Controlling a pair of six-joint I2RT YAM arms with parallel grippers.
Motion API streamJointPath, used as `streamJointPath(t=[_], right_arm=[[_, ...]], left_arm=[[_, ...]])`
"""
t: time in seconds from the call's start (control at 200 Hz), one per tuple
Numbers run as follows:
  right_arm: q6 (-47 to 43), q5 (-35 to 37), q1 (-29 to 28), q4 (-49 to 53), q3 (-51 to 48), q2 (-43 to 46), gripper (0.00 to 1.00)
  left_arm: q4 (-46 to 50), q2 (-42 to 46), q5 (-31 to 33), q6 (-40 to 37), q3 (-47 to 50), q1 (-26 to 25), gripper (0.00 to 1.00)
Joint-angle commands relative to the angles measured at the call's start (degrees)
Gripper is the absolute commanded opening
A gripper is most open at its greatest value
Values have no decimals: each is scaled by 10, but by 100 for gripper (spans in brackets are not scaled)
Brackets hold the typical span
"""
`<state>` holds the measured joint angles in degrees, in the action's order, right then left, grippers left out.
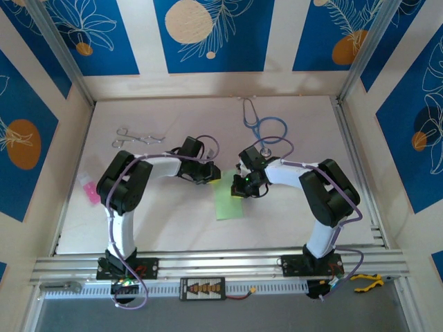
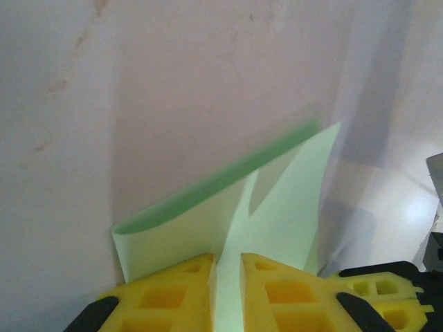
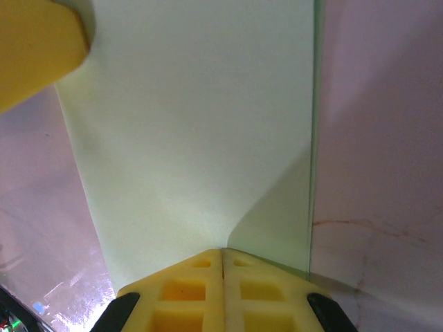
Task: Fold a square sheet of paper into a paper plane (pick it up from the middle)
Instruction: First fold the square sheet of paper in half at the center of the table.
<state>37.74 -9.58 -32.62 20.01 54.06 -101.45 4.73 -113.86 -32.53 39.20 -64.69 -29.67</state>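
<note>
Square sheet of paper (image 1: 228, 200) x1, pale green, partly folded, lying mid-table (image 1: 173, 225) between the 2 arms. Both arms bent at elbow, forearms angled inward, wrists low over the sheet's far end. Left gripper (image 2: 228, 266) part open at a raised flap, paper in the slit betw. its fingers. Right gripper (image 3: 223, 254) clamped on the sheet's edge. Also: 1 blue stethoscope (image 1: 268, 128), 2 metal forceps (image 1: 131, 137), 1 pink item (image 1: 90, 189).

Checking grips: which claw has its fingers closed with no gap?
The right claw: its yellow fingers meet at the edge of the paper. The left claw shows a slit, with paper running through it.
</note>
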Motion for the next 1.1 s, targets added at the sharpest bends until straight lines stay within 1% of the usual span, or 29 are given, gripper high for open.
streamJointPath(t=[0.0,0.485,0.815,1.095], right_arm=[[-10,34,-4,70,-20,-33,0],[-14,35,-3,72,-24,-35,0],[-14,35,-5,72,-25,-31,0],[-14,34,-5,72,-23,-30,0]], left_arm=[[27,-22,13,-18,-9,14,17],[35,-36,62,8,-44,45,17],[89,-37,117,1,-74,46,16],[97,-21,98,2,-103,45,16]])
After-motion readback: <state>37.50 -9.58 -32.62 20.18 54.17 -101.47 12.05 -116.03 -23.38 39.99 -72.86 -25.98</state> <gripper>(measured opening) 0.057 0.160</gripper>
